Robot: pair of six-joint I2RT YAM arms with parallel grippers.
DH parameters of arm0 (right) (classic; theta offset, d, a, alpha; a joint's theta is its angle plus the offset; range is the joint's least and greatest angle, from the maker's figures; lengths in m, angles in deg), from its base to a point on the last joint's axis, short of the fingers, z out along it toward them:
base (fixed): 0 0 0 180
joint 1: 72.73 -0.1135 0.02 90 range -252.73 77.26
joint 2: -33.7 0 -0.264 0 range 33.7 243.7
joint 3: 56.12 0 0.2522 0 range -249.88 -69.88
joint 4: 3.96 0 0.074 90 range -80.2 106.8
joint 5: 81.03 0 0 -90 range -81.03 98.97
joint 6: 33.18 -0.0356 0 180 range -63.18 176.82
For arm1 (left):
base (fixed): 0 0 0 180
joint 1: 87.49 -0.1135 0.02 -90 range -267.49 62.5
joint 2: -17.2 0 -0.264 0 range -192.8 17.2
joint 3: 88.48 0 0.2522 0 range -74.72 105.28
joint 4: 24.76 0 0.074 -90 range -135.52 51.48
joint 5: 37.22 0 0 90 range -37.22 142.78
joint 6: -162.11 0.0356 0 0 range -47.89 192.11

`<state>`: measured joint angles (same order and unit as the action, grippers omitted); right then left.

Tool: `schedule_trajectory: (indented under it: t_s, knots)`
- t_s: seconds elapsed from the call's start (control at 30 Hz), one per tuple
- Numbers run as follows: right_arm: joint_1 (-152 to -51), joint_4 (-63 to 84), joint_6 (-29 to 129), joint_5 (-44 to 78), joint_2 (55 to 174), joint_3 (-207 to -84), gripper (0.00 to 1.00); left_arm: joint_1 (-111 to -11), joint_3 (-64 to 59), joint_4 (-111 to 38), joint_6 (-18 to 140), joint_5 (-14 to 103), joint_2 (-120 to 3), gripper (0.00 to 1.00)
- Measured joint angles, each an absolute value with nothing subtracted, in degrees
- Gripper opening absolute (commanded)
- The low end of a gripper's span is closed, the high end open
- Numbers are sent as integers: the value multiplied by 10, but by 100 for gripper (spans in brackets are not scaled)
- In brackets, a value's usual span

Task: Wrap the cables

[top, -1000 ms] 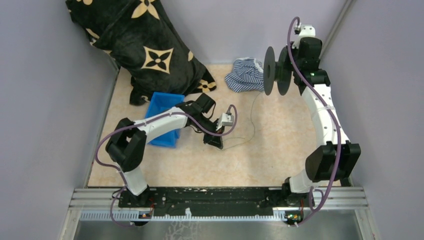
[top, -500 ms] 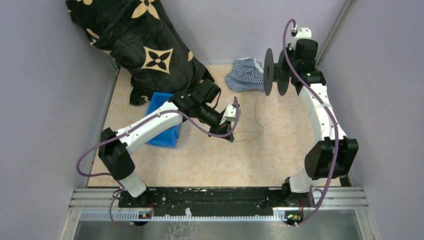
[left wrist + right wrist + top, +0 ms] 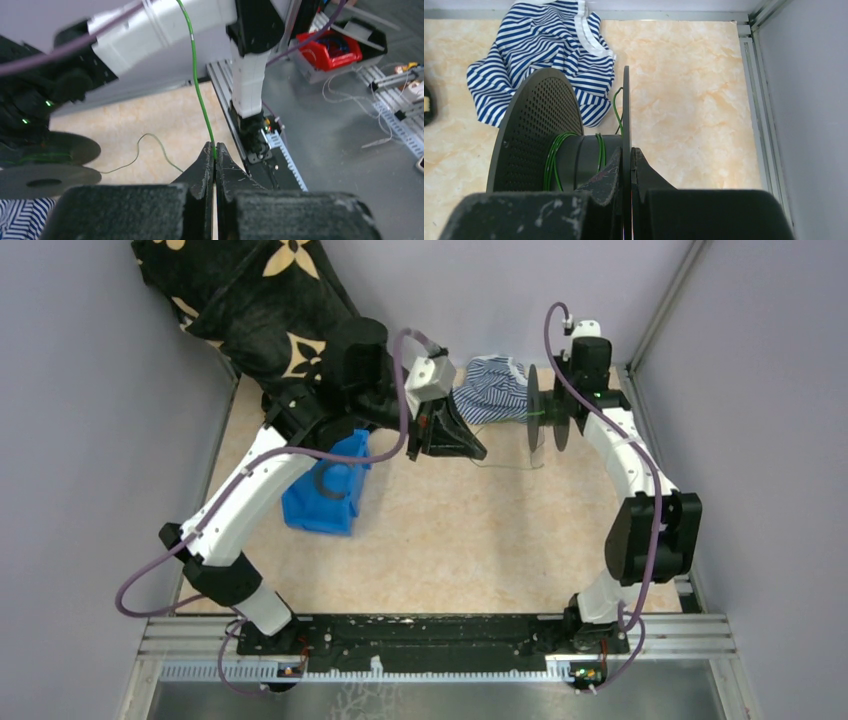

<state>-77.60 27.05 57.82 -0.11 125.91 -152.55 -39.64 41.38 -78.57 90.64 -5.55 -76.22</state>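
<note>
The cable is a thin green wire (image 3: 196, 85). My left gripper (image 3: 215, 150) is shut on it, raised high over the table, left of the spool in the top view (image 3: 478, 452). The wire runs on from the jaws and a slack loop (image 3: 150, 145) lies on the floor, faint in the top view (image 3: 510, 462). My right gripper (image 3: 627, 155) is shut on the rim of the black round spool (image 3: 539, 130), held on edge at the back right (image 3: 545, 412). A few green turns (image 3: 555, 155) wrap the spool's core.
A blue-and-white striped cloth (image 3: 492, 388) lies at the back behind the spool, also in the right wrist view (image 3: 539, 55). A blue bin (image 3: 325, 495) sits at the left under my left arm. A black patterned blanket hangs in the back left corner. Walls close both sides.
My left arm has lifted and swung from low at the table's middle up toward the back, carrying the wire. My right arm has lowered the spool, still edge-on.
</note>
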Motion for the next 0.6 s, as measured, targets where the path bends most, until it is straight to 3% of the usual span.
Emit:
schedule_trajectory:
  t_s: [0.33, 0.6]
  knots:
    - [-776, 236, 595, -9, 1262, -1497, 0, -418, 501, -685, 726, -29, -747, 0]
    - [-782, 215, 614, 34, 1235, -1411, 0, -508, 525, -663, 679, 66, -748, 0]
